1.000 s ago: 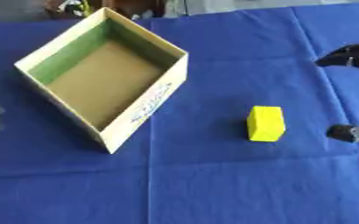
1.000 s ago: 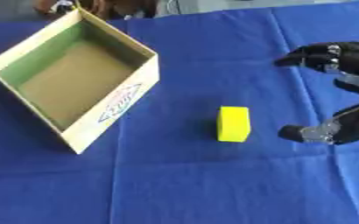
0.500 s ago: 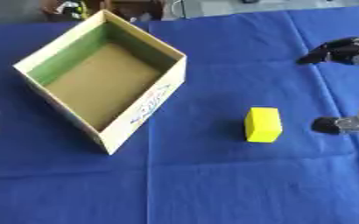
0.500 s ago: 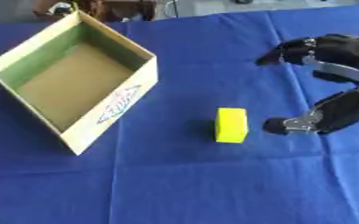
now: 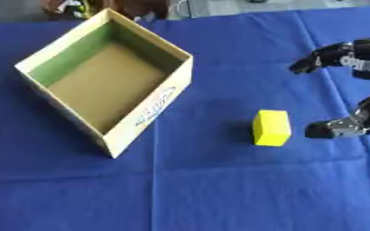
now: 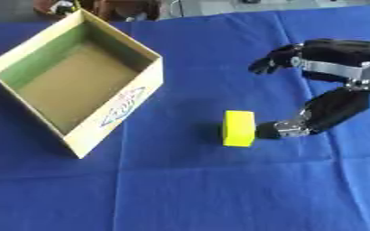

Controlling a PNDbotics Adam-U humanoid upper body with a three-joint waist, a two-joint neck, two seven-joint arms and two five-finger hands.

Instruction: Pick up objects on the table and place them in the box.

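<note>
Right eye view showed the right hand (image 6: 330,85) spread wide beside the yellow block (image 6: 238,128), thumb still well above it; the block lay on the blue counter (image 6: 219,189), right of the box (image 6: 113,115).

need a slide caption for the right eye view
Robot's open right hand reaches for a yellow block on the blue tablecloth, thumb still above it; the empty cardboard box waits to the left.
</note>
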